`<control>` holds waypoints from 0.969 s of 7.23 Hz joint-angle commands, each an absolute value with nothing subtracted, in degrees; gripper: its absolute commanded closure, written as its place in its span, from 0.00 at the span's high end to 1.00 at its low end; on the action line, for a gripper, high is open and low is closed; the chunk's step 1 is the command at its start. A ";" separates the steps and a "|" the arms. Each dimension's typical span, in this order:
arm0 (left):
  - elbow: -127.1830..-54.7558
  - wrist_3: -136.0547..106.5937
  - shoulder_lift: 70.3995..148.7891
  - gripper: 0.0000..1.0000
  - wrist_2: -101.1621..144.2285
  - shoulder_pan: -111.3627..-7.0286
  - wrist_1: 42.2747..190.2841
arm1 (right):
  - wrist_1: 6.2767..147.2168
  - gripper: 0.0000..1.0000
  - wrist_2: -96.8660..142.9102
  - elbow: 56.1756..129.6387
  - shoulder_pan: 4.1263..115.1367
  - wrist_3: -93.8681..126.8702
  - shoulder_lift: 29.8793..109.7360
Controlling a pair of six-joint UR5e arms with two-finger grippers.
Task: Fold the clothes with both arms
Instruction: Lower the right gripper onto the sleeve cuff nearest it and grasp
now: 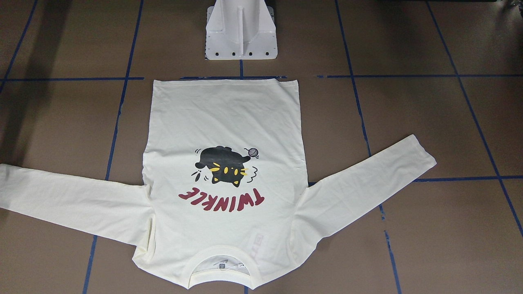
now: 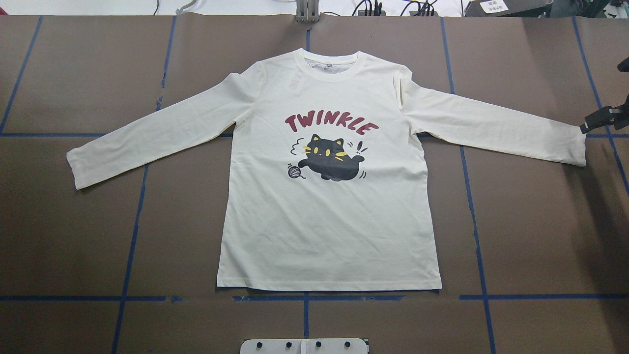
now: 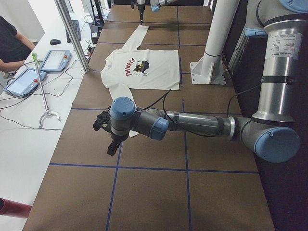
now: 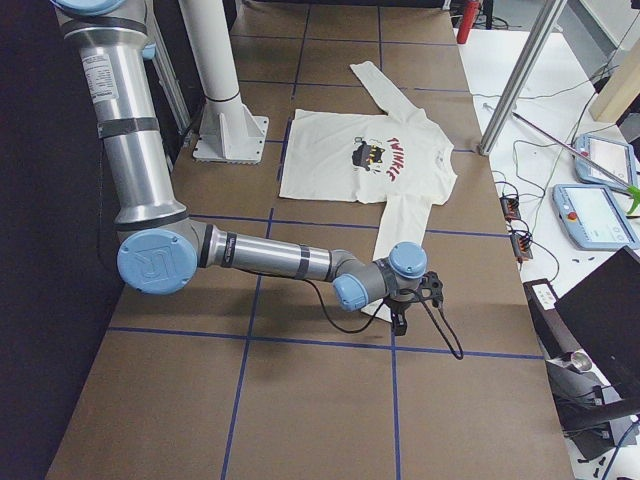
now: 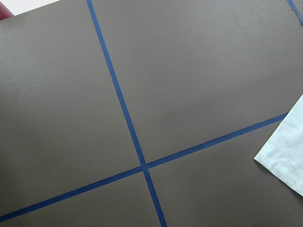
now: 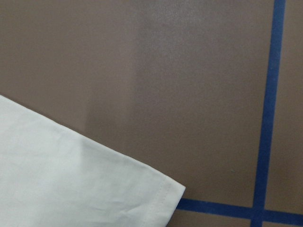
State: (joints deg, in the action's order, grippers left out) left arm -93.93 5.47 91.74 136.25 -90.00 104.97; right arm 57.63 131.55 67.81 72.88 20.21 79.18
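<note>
Overhead exterior: right gripper (image 2: pixel 597 120), opening not discernible, was seen beside the cuff (image 2: pixel 572 147) at right edge; one layer alone might be caught by a shallow grasp.

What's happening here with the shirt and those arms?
A cream T-shirt lies flat on the table, print up, sleeves spread, unfolded. The robot's left gripper hangs near one cuff and its right gripper near the other. Neither seems to hold cloth yet; whether they are open is unclear.
</note>
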 commanded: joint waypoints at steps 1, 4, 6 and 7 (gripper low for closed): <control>-94.13 5.45 91.76 1.00 136.32 -90.00 105.03 | 57.57 1.00 131.13 67.50 70.41 21.80 79.89; -94.13 5.45 91.85 1.00 136.32 -90.00 105.03 | 57.66 0.99 131.04 66.97 68.12 21.80 79.80; -94.22 5.45 91.85 1.00 136.32 -90.00 105.03 | 57.57 0.48 131.22 67.32 68.12 21.71 79.72; -94.22 5.45 91.85 1.00 136.32 -90.00 105.03 | 57.57 0.23 131.22 67.32 68.12 21.45 79.72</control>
